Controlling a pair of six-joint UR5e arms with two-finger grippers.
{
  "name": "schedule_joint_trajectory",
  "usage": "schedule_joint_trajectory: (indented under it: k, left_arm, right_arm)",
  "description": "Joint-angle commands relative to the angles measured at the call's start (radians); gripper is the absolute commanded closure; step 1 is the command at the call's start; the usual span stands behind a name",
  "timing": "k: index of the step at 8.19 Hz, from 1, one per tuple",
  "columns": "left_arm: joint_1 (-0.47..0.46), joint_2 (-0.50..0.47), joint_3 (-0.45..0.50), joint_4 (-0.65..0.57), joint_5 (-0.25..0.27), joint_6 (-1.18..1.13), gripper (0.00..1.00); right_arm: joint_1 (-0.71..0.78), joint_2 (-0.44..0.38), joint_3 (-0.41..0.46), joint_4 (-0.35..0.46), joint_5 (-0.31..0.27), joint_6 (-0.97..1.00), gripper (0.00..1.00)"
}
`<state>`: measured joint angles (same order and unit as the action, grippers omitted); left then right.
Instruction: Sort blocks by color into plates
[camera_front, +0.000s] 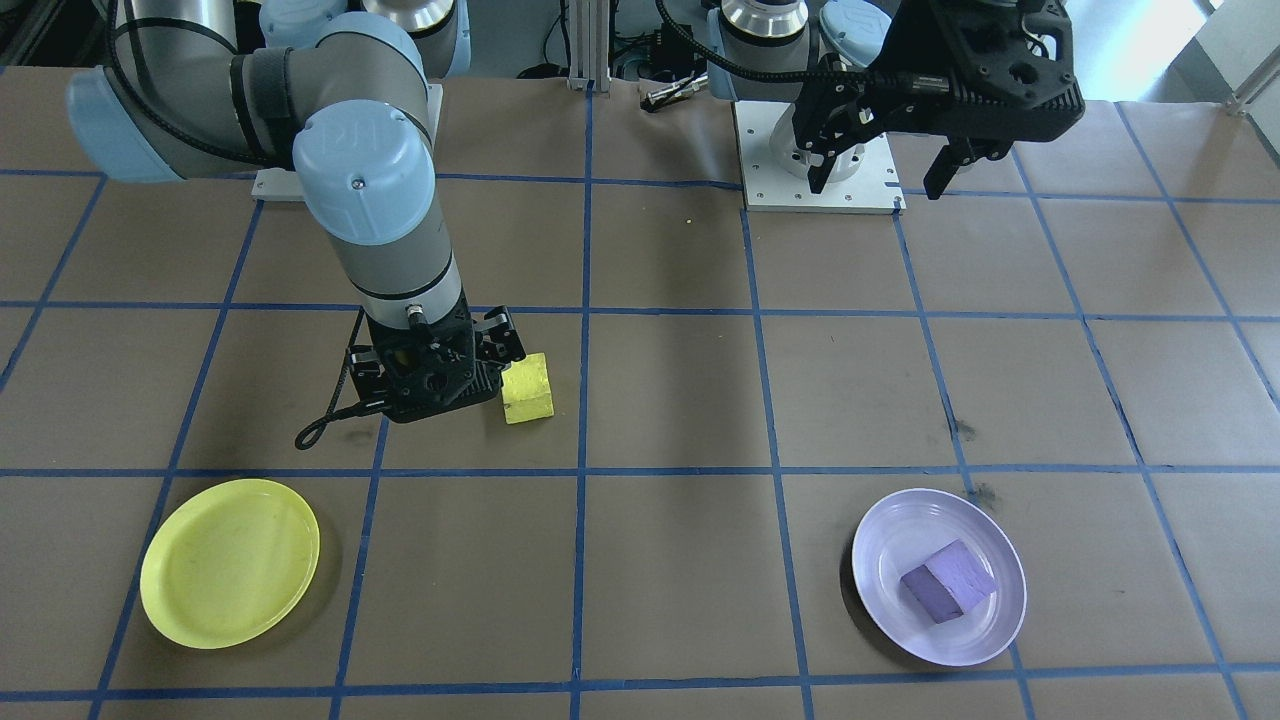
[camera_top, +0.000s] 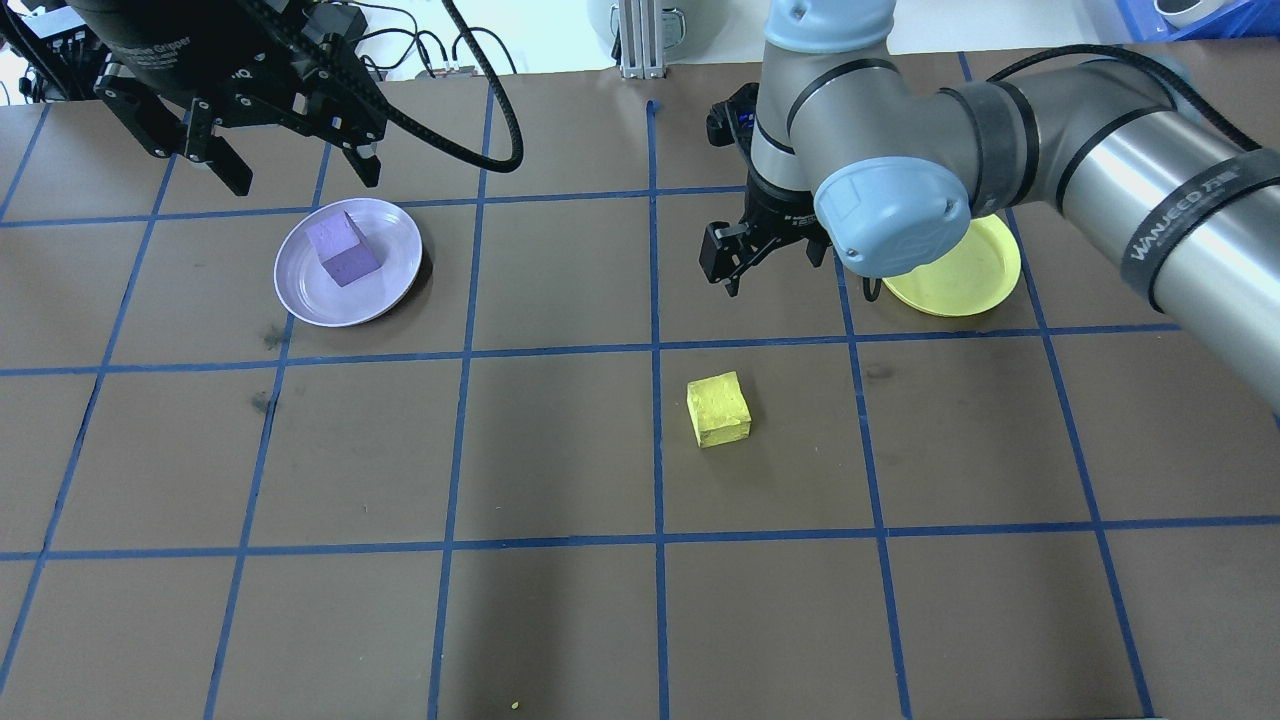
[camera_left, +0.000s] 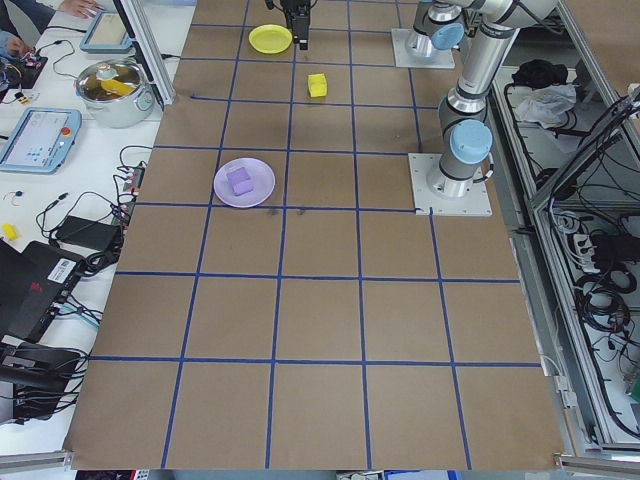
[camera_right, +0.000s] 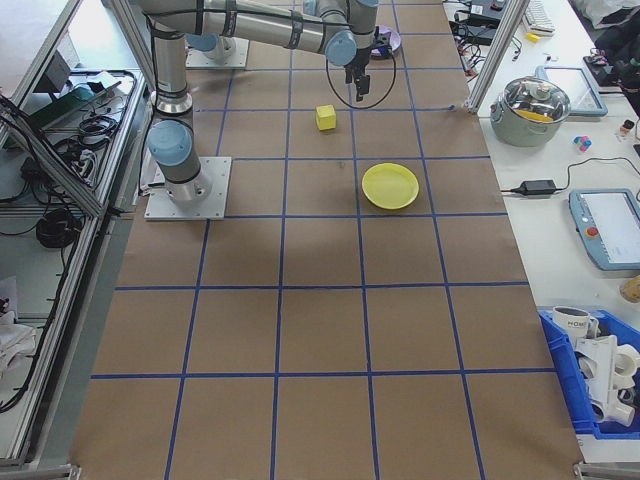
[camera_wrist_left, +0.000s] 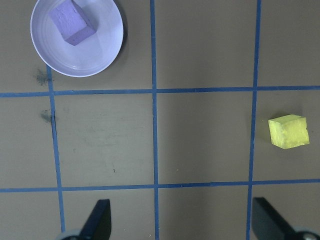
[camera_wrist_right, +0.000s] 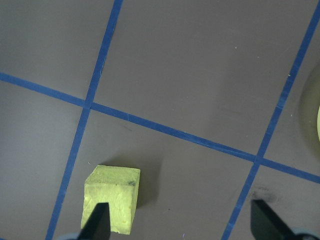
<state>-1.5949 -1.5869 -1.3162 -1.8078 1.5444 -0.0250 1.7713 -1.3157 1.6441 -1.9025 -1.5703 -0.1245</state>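
You see the purple block (camera_top: 343, 253) resting inside the lavender plate (camera_top: 392, 272), tilted on the plate floor and offset toward the rim on the robot's left side; the rim all around it is exposed. The left gripper (camera_top: 294, 170) hangs above the table just beyond that plate on the base side, with its fingers spread wide and nothing between them; in the left wrist view both fingertips (camera_wrist_left: 97, 220) show at the bottom edge with bare brown paper between. The yellow block (camera_top: 719, 408) sits flat on the table (camera_top: 560, 600), apart from both plates, just beside one blue tape line (camera_top: 657, 420) and with its edges slightly skewed to the grid. All four sides of it are free, with open table around it. The right gripper (camera_top: 765, 268) is raised above the table between the yellow block and the yellow plate (camera_top: 975, 285), jaws wide apart and holding nothing. In the right wrist view one fingertip (camera_wrist_right: 97, 222) overlaps the near edge of the block while the other stands well off to the side over bare paper. The yellow plate holds no block in its visible part; the right arm's elbow covers part of it in the overhead view. The near half of the table toward the operators' side holds both plates.
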Motion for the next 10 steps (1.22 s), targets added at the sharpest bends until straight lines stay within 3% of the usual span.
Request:
schedule_joint_trajectory:
  k: [1, 3, 6, 7, 8, 10]
  left_arm:
    - [0.0, 0.022, -0.008, 0.001, 0.006, 0.0, 0.0]
    - [0.0, 0.027, -0.011, 0.001, 0.006, 0.002, 0.0]
    - [0.0, 0.03, -0.011, -0.001, 0.013, 0.005, 0.0]
    - [0.009, 0.04, -0.014, -0.025, 0.052, 0.008, 0.0]
    - [0.009, 0.042, -0.014, -0.034, 0.087, 0.02, 0.0]
    - [0.015, 0.025, 0.003, -0.027, 0.083, 0.02, 0.0]
  right_arm:
    - [0.019, 0.004, 0.054, -0.024, 0.004, -0.006, 0.0]
    - [0.019, 0.027, 0.088, -0.044, -0.01, -0.007, 0.0]
    - [0.022, 0.021, 0.131, -0.053, 0.015, 0.008, 0.0]
    - [0.042, 0.033, 0.131, -0.064, 0.118, 0.017, 0.0]
    - [0.055, 0.053, 0.134, -0.081, 0.134, 0.017, 0.0]
    - [0.057, 0.093, 0.143, -0.115, 0.133, 0.014, 0.0]
